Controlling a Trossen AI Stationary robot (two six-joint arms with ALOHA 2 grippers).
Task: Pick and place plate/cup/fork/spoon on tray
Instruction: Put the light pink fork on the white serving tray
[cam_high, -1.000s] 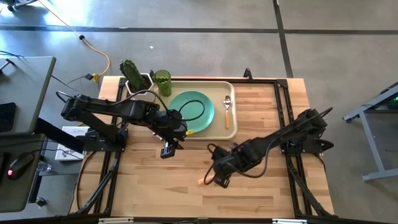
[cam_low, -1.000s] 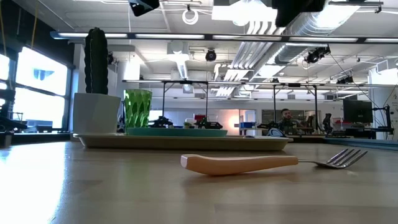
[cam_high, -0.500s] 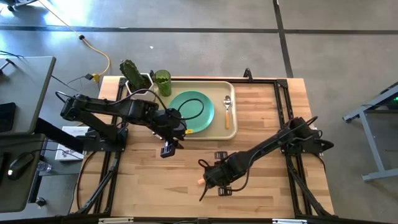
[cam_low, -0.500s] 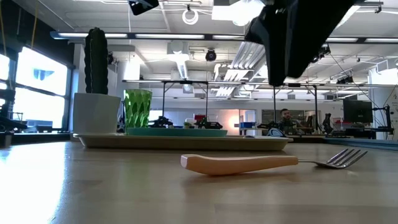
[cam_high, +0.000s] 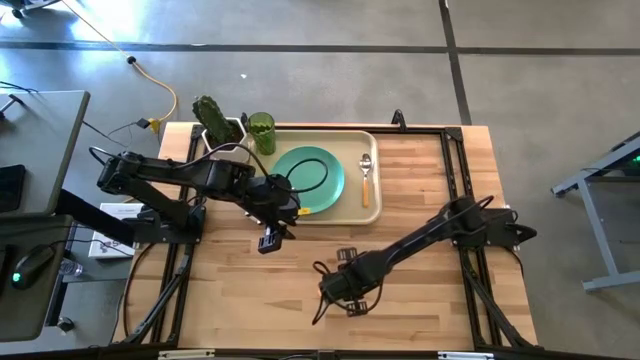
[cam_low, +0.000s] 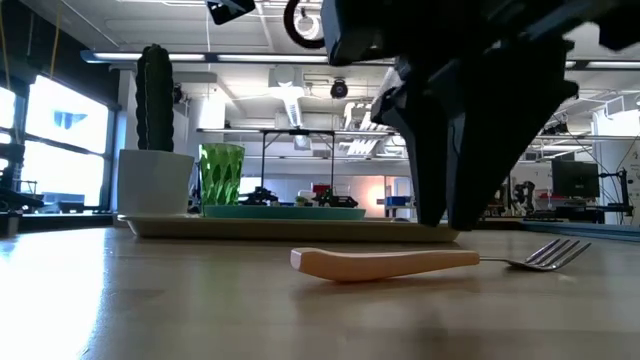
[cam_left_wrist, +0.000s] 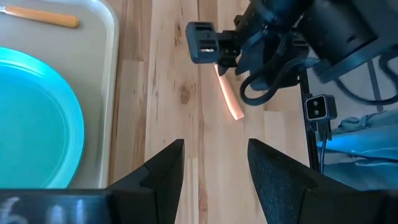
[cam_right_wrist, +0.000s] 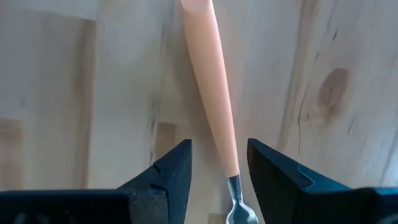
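The right gripper (cam_right_wrist: 217, 177), fingers spread, straddles the smooth orange-handled, silver-tined fork (cam_right_wrist: 211, 93) on the pale wood-grain table (cam_high: 420, 300); the left gripper (cam_left_wrist: 211, 180) hangs spread beside the beige plastic tray (cam_high: 374, 175)

No text, label, brand, number or sign can be read anywhere

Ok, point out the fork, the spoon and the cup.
fork (cam_low: 385, 264): low view, middle of its orange handle.
spoon (cam_high: 366, 184): high view, on its handle.
cup (cam_low: 221, 176): low view, on its textured green wall.
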